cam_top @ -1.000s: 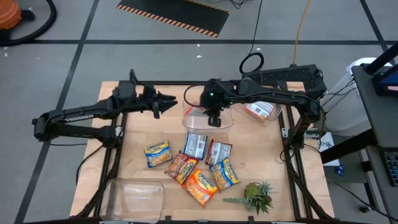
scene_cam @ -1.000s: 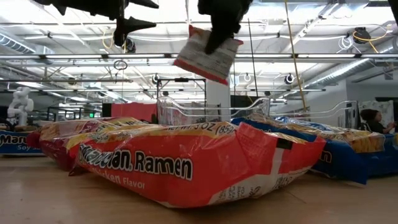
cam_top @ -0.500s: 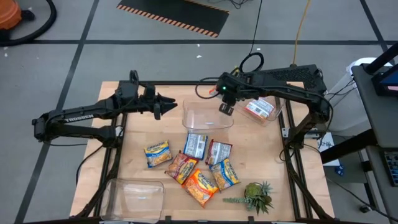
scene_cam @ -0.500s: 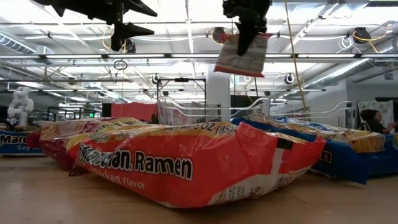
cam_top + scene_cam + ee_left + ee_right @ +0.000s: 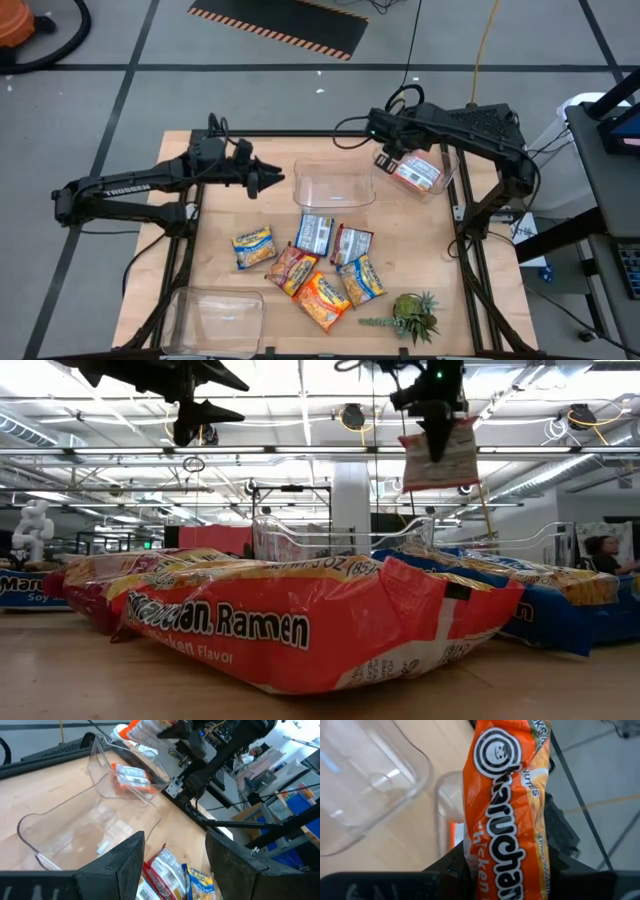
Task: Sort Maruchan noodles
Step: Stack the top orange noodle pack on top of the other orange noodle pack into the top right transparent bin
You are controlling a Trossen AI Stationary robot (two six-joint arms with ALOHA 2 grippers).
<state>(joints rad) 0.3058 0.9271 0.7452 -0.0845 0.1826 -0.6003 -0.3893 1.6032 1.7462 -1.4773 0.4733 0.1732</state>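
Note:
My right gripper is high over the far-right part of the table, shut on an orange Maruchan packet that hangs under it. It hovers by the left wall of the far-right clear bin, where another orange packet lies flat. Several more packets, orange, blue-and-yellow and dark red, lie in a loose pile on the middle of the table. My left gripper waits open in the air, left of the centre bin. My right gripper pinches the orange packet between its two fingers, which stand on either side of the end nearest the wrist. The fingers point down from above. The packet is lifted clear and hangs nearly upright below them, well above the bins.
A third clear bin sits at the near-left corner. A small green spiky plant stands near the near-right corner. Bare wood shows between the pile and the left edge. A person sits far off in the room.
My right gripper has travelled from above the centre bin toward the table's right, carrying the orange packet. The packet, tilted and swinging a second ago, now hangs nearly upright beside the far-right bin. The left arm has barely moved.

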